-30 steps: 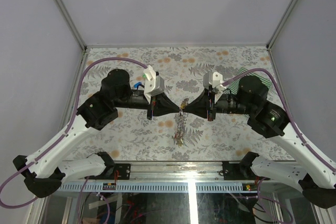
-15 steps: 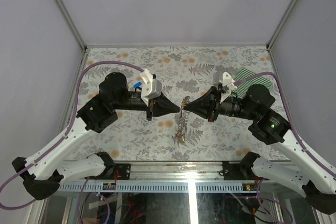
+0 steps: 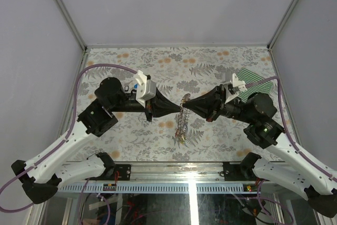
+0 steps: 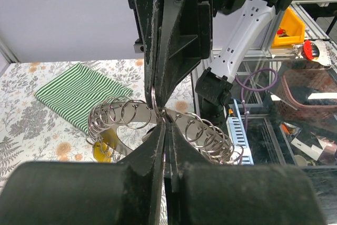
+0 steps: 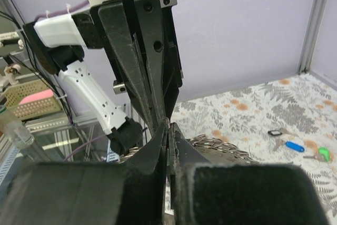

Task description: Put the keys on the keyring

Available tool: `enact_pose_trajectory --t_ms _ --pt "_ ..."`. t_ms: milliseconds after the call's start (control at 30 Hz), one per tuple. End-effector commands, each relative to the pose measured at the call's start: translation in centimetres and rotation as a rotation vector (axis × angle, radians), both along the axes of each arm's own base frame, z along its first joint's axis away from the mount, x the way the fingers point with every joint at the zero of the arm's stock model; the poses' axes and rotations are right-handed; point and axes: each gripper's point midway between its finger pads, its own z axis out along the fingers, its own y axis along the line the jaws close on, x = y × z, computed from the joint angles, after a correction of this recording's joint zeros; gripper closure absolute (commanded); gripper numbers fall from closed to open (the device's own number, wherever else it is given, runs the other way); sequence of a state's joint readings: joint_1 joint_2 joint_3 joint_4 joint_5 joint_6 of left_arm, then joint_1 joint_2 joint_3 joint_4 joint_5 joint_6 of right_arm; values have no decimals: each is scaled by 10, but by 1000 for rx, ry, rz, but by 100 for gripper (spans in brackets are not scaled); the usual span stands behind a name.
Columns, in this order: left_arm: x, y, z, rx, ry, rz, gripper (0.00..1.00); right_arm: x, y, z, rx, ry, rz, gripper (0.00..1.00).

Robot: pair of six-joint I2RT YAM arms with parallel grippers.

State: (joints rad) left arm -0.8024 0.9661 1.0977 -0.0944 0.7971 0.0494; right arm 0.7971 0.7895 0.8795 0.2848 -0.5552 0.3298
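Left tool (image 3: 177,110) and right tool (image 3: 188,105) met tip to tip, each clamped shut on the keyring (image 3: 181,123) hanging mid-table. Loose keys (image 5: 293,145) lay on the table (image 3: 221,61) far-left, nearer the left arm.

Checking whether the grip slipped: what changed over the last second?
The left gripper and right gripper pivoted, their backs swinging outward, uncovering more of the striped cloth. Both stayed shut, tip to tip, on the keyring, which still hangs in the same spot.
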Motion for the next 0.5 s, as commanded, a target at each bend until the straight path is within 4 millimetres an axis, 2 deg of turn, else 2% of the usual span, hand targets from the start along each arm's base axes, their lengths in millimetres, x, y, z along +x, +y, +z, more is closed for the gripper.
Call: enact_pose_trajectory --t_ms 0,167,367,467 --pt "-14 -1 16 -75 -12 -60 100 -4 -22 67 291 -164 -74 100" --pt "-14 2 31 -128 -21 -39 98 0 -33 63 382 -191 -125 100" --pt "-12 13 58 -243 -22 37 78 -11 -35 65 349 -266 -103 100" --pt "-12 16 69 -304 3 50 74 -15 -36 68 332 -295 -95 100"
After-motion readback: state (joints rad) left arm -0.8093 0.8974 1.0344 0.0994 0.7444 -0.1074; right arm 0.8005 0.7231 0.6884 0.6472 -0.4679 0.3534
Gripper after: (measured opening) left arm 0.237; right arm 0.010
